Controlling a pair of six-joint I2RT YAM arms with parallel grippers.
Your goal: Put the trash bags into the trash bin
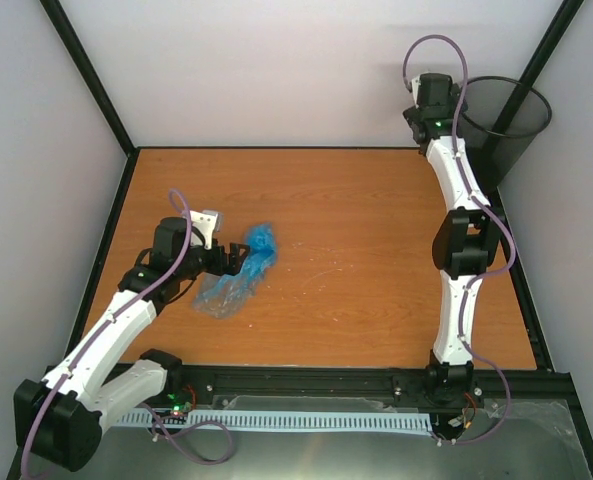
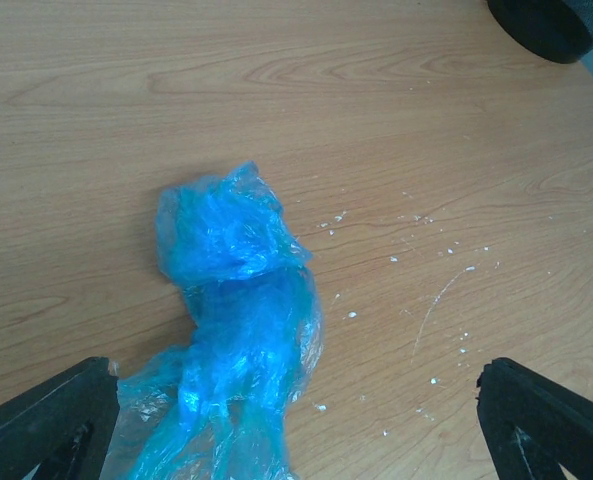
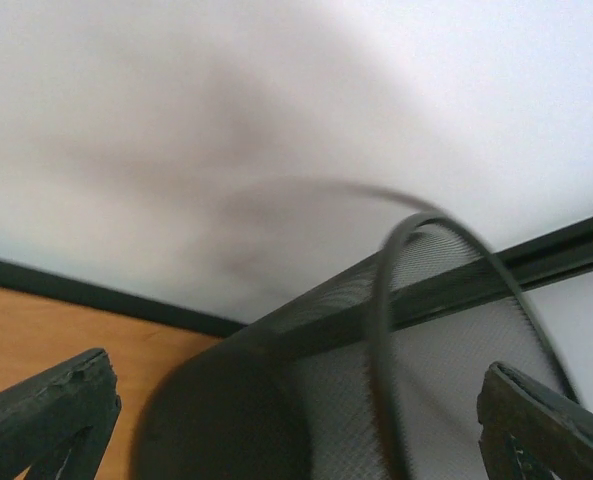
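left end effector [image 2: 294, 372] released above blue bag [image 2: 236, 290], right end effector [image 3: 294, 362] released near black bin [image 3: 441, 340]

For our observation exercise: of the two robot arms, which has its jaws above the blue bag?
The left arm: its open jaws hover above the trash bag. The right arm reaches to the trash bin in the far corner.

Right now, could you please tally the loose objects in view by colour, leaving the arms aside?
Blue: 1, the crumpled plastic trash bag
Black: 1, the wire-mesh trash bin
Total: 2
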